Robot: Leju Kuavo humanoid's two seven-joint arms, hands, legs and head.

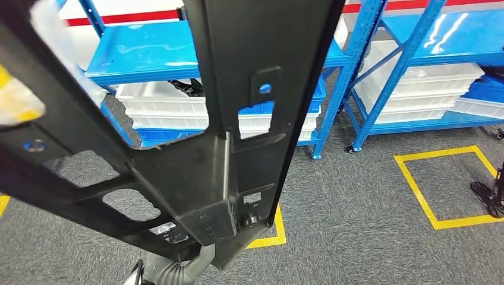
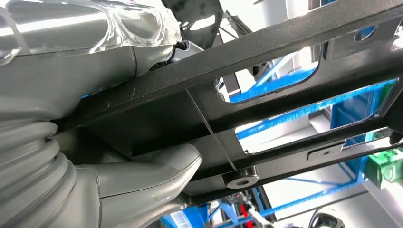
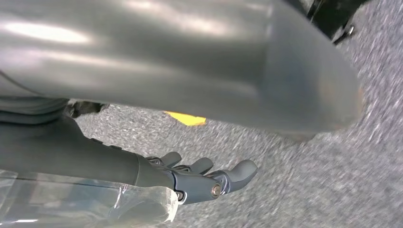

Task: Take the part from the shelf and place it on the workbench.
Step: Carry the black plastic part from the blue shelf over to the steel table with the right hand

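Note:
The part (image 1: 196,160) is a large black metal frame with cut-out openings, and it is held up close in the head view, covering the left and middle. My left hand (image 2: 152,173) grips it from below, the thick grey thumb pressed against a flat bar of the part (image 2: 285,109). My left arm's ribbed cover (image 1: 178,270) shows under the part's lower end. My right hand (image 3: 204,178) hangs over the grey carpet with its dark fingers apart and nothing in them.
Blue shelving (image 1: 142,56) with stacked white bins (image 1: 166,110) stands ahead, and a second blue rack (image 1: 416,59) is to the right. Yellow tape squares (image 1: 440,184) mark the grey carpet. A dark foot (image 1: 490,193) is at the right edge.

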